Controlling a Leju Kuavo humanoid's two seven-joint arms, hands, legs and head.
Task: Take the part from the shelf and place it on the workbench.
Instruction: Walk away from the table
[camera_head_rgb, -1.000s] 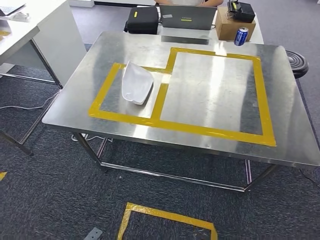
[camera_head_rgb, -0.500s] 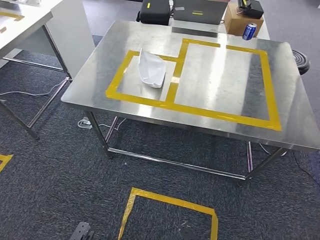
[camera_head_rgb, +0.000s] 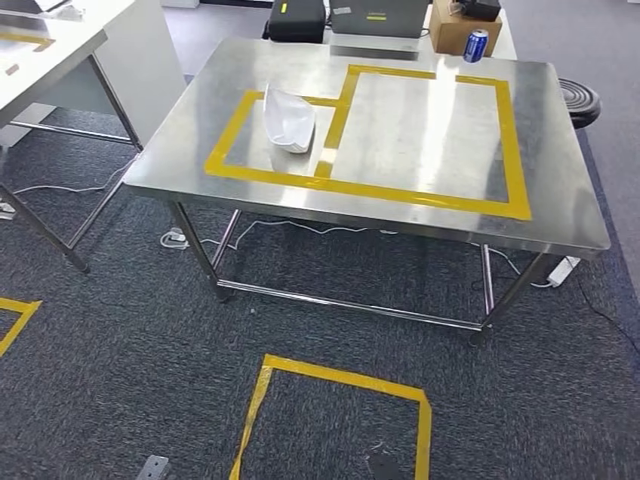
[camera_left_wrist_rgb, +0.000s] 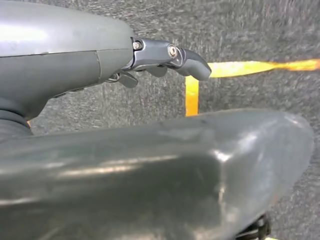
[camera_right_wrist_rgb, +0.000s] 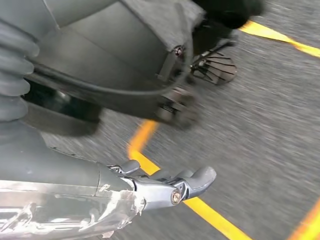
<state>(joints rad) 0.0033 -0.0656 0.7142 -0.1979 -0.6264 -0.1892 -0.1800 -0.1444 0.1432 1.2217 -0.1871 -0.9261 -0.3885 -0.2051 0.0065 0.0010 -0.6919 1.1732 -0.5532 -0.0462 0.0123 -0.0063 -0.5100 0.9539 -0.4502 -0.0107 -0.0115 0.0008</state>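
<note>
steel workbench with the white part lying in its left taped box

steel, bright and reflective, makes up the workbench (camera_head_rgb: 392, 215) that stands across the upper half of the head view on a dark grey carpet (camera_head_rgb: 113, 330). at the far left stands a white table (camera_head_rgb: 53, 60) on thin metal legs, with a cable trailing on the carpet beneath it. on the workbench top, yellow tape marks two joined rectangles: a smaller one on the left (camera_head_rgb: 226, 150) and a larger one on the right (camera_head_rgb: 513, 150). the white part (camera_head_rgb: 287, 120), a curved shell-like piece, lies inside the smaller left rectangle, toward its far right corner, resting on the steel with nothing touching it. beyond the far edge of the workbench sit a black case (camera_head_rgb: 294, 20), a laptop (camera_head_rgb: 377, 18), a cardboard box (camera_head_rgb: 460, 35) and a blue can (camera_head_rgb: 475, 45) just in front of the box. a black round stool (camera_head_rgb: 580, 100) stands past the right end. on the carpet near the robot, a yellow taped square (camera_head_rgb: 340, 380) is marked out.

left hand (camera_left_wrist_rgb: 166, 55) hangs over the carpet, its dark fingers straight, holding nothing. right hand (camera_right_wrist_rgb: 177, 187) also hangs above carpet and yellow tape, fingers extended with nothing in them.
</note>
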